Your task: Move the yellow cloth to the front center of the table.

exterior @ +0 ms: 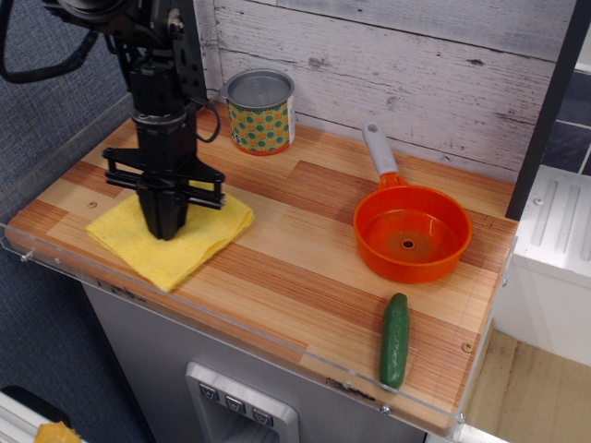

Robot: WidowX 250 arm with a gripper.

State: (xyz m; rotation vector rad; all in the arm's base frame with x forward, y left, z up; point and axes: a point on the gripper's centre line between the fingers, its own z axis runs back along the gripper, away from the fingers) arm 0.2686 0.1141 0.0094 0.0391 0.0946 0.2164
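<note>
From where I stand, the end effector [166, 229] points straight down with its tip pressed into the cloth [173, 238], fingers drawn together on a pinch of fabric as far as I can judge (the contact itself is hidden by the black body). The cloth lies at about eight o'clock on the desk [277, 277], near the front edge but well left of centre, so the drag looks only partly done.

To do this step well, I would keep the tip low and the pinch firm, sliding toward six o'clock parallel to the rim, slowly enough that the trailing corner does not fold under or slip over the acrylic lip.

The cloth is bright yellow, nubby like terry, folded roughly square and sitting as a diamond, one corner pointing at the front edge.

Further right stand a can [259, 112], a pan [412, 232] and a cucumber [395, 341], all well clear.
</note>
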